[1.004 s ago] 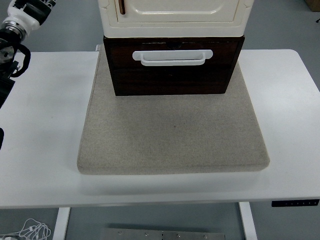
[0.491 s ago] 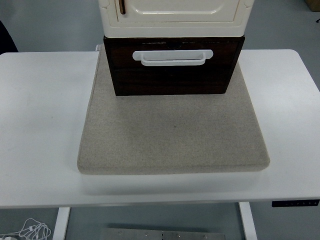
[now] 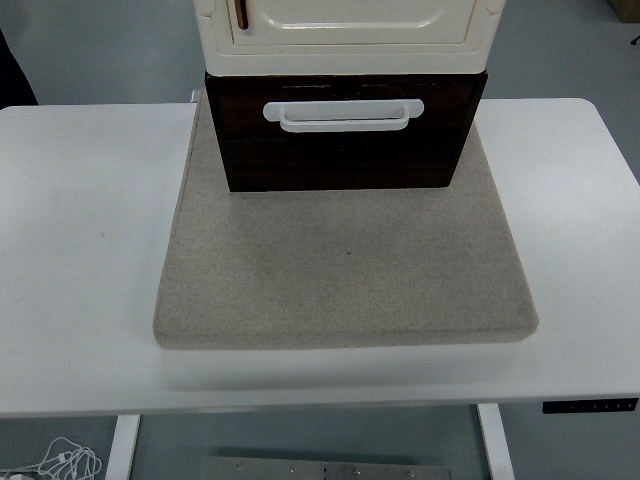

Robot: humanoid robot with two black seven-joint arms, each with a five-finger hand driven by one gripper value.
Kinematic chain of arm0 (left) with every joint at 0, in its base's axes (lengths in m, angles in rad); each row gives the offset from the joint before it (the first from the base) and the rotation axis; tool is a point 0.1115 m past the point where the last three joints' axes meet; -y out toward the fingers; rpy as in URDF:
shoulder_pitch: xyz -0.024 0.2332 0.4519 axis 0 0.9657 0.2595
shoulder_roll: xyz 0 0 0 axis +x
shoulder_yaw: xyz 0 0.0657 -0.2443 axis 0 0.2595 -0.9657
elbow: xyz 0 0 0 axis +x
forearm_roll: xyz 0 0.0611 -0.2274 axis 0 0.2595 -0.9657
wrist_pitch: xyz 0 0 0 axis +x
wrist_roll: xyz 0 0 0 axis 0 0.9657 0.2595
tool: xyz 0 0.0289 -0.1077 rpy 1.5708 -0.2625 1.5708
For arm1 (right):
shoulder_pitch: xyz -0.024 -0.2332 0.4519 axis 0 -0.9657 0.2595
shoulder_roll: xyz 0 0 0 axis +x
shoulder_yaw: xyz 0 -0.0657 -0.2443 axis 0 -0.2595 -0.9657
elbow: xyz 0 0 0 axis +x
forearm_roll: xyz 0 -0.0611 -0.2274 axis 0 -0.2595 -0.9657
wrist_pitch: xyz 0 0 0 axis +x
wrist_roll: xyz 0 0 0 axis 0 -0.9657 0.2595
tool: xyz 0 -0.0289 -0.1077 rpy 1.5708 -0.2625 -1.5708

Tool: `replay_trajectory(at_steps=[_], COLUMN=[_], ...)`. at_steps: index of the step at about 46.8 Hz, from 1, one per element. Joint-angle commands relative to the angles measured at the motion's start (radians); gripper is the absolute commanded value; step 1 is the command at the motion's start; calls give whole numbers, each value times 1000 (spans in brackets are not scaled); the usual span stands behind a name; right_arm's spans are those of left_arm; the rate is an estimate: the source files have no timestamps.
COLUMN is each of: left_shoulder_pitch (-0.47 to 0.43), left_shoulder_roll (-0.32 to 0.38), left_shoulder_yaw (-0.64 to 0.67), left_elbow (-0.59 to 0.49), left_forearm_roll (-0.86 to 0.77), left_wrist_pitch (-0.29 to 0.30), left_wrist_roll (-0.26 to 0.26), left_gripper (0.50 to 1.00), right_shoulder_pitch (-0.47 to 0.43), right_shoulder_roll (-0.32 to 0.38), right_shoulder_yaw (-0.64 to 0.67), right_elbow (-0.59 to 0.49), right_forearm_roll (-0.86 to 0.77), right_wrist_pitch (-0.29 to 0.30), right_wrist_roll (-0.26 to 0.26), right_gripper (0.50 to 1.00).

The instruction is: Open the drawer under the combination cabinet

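No robot hand showed anywhere over the bench point(image 3: 80, 250), so whether either was released, clenched or grasping something could not be told. The white bench filled most of the view, its near edge running across the 6 o'clock side. A grey-beige felt mat point(image 3: 345, 270) lay flat at the bench's middle, reaching from the centre up toward 12 o'clock. On the far part of that mat stood the combination cabinet point(image 3: 348, 35), a cream upper unit with a panelled door, cut off by the top edge of the view. A small brown door pull point(image 3: 241, 14) showed near the door's left edge. Directly under the cream unit, at about 12 o'clock from the mat's centre, sat the drawer point(image 3: 345, 145), dark brown with a wood-grain face. Its front did not stick out beyond the cream unit above it. A white bar handle point(image 3: 343, 114) ran across the upper part of the drawer front. At 5 o'clock, on the bench's front rim, sat a small dark control panel point(image 3: 590, 405). At 7 o'clock, on the floor below the bench, lay a white cable point(image 3: 60, 460) in a loose tangle.
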Motion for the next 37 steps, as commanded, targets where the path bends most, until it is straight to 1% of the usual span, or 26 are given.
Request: replay_trajectory(at_steps=[1,8,12,15,23,27,37], left_shoulder_pitch=[-20,-40,-40,-52,-167,-227,-319], left_shoulder_roll=[2,-11,-11,-9,8,29,62], left_shoulder_yaw=[-1,-1,11,48,239,336,566], left_elbow=[-43,-118,-188,-243,-372,-434,-572], left_forearm_roll=[53,165,182,183,182,182,182], left_wrist_pitch=[-1,-1,-3,-1,3,9,11], left_wrist_roll=[5,6,8,9,9,9,9], left_gripper=[1000,1000,1000,1000,1000,1000,1000], right_shoulder_pitch=[-2,0,0,0,0,0,0], right_shoulder_roll=[0,0,0,0,0,0,0], right_shoulder_yaw=[0,0,0,0,0,0,0], right_elbow=[0,-1,0,0,0,0,0], right_forearm_roll=[0,0,0,0,0,0,0], right_wrist_pitch=[0,0,0,0,0,0,0], right_wrist_roll=[0,0,0,0,0,0,0], right_gripper=[926,926,926,926,926,926,926])
